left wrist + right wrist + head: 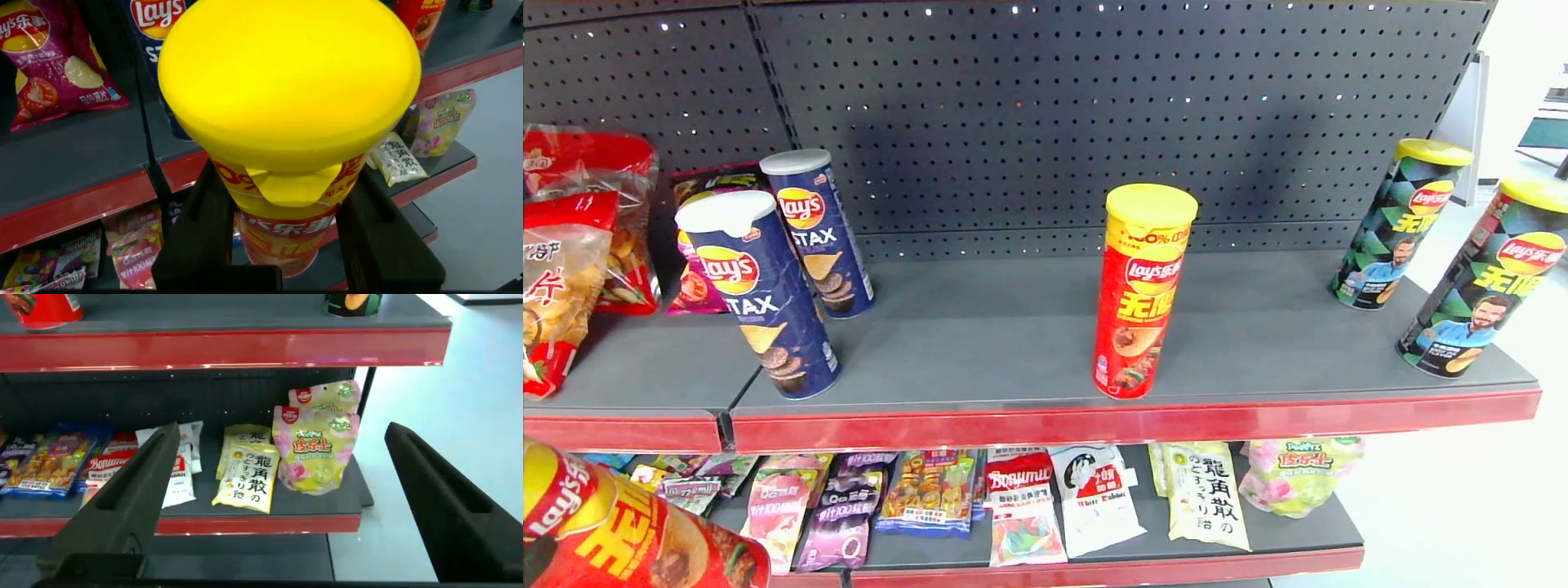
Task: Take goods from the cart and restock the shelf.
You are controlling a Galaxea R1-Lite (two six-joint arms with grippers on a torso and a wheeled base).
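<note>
Your left hand (286,196) pinched a red can (282,233) of crisps just under its yellow lid (286,73), one dark finger pressed to each side of the tube. In the head view that can (621,531) sat at the lower left, tilted, in front of and below the red front edge of the upper shelf (1013,327).

Your right hand (282,433) was spread wide and held nothing. It faced the lower shelf (270,523), where a yellow packet (249,478) lay beside a pink and green pouch (315,445).

On the upper shelf a matching red can (1143,294) stood upright near the front edge, around the middle. Two dark blue cans (760,294) stood to its left, one behind the other, with snack bags (572,245) piled at the far left. Two green and black cans (1401,224) stood at the right end. Open shelf lay on both sides of the standing red can.
</note>
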